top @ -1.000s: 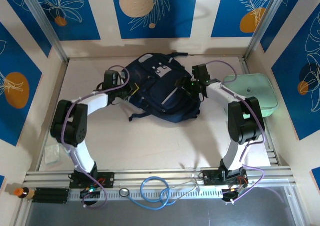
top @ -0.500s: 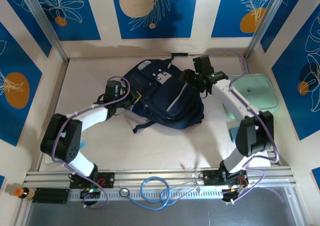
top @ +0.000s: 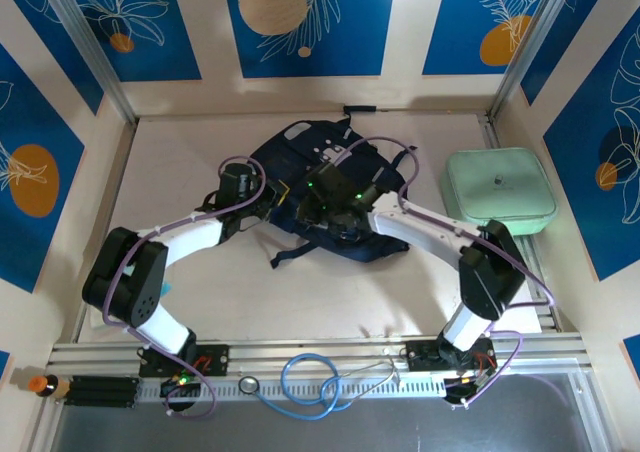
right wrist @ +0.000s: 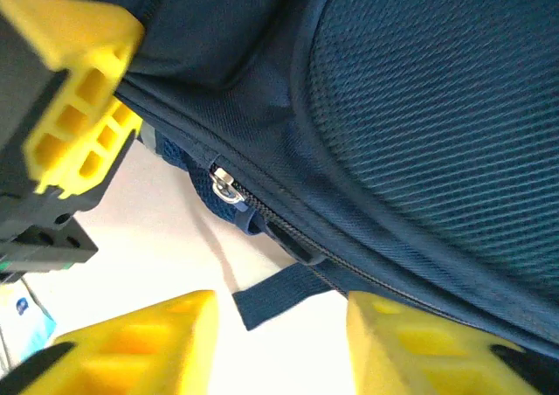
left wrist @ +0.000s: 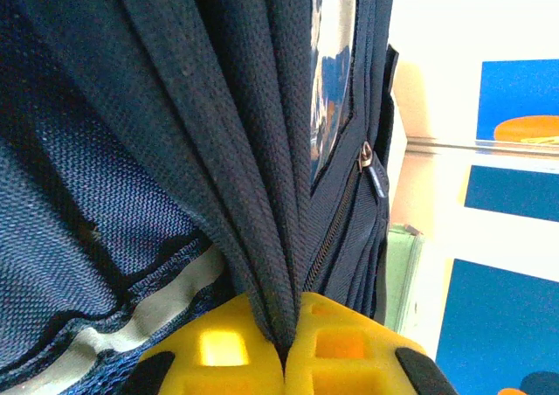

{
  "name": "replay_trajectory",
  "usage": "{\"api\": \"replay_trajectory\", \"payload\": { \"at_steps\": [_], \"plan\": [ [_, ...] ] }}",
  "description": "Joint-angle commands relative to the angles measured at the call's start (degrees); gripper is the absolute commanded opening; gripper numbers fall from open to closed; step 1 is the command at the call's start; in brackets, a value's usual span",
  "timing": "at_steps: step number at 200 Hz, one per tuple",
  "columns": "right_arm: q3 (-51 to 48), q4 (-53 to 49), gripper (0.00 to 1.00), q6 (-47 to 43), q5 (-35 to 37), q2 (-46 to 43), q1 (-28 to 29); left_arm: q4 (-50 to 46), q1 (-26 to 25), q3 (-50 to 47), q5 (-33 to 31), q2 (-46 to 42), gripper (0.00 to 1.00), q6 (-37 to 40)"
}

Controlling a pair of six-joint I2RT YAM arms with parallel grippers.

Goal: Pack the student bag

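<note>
The student bag point(top: 290, 152), dark navy with a pale stripe, lies bunched in the middle of the table. My left gripper point(top: 266, 198) is at its left side, its yellow fingers point(left wrist: 218, 347) shut on a fold of the navy fabric point(left wrist: 262, 238), with a zipper pull point(left wrist: 370, 162) just beyond. My right gripper point(top: 312, 210) reaches across the bag from the right. Its fingers point(right wrist: 148, 343) stand open just off the bag's lower edge. A short navy strap tab point(right wrist: 279, 301) lies on the table between them, untouched. A silver zipper pull point(right wrist: 224, 185) hangs above it.
A mint-green case point(top: 498, 190) sits at the right by the wall. A blue cable coil point(top: 310, 377) lies on the front rail and a white packet point(top: 102, 312) at the near left. Side walls enclose the table.
The right arm swung from the bag's upper right corner down across it to its near-left edge, and its jaws narrowed. The bag hardly moved. The left gripper kept its hold.
</note>
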Motion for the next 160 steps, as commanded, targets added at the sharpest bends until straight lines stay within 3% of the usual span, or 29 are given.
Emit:
{"api": "replay_trajectory", "payload": {
  "at_steps": [1, 59, 130, 160],
  "plan": [
    [2.5, 4.1, 0.38, 3.6, 0.7, 1.4, 0.5, 7.2, -0.8, 0.2, -0.5, -1.8, 0.00, -2.2],
    [7.9, 4.8, 0.31, 3.6, 5.4, 9.4, 0.8, 7.7, -0.9, -0.3, 0.9, -0.7, 0.00, -2.7],
    [12.1, -4.3, 0.41, 6.6, 12.3, 14.3, 0.2, 8.4, -0.9, -1.6, 0.8, -2.3, 0.00, -2.6],
    [14.0, -8.2, 0.36, 7.3, 16.4, 16.3, 0.7, 8.3, -0.9, -1.6, 0.7, -3.2, 0.00, -2.1]
  ]
}}
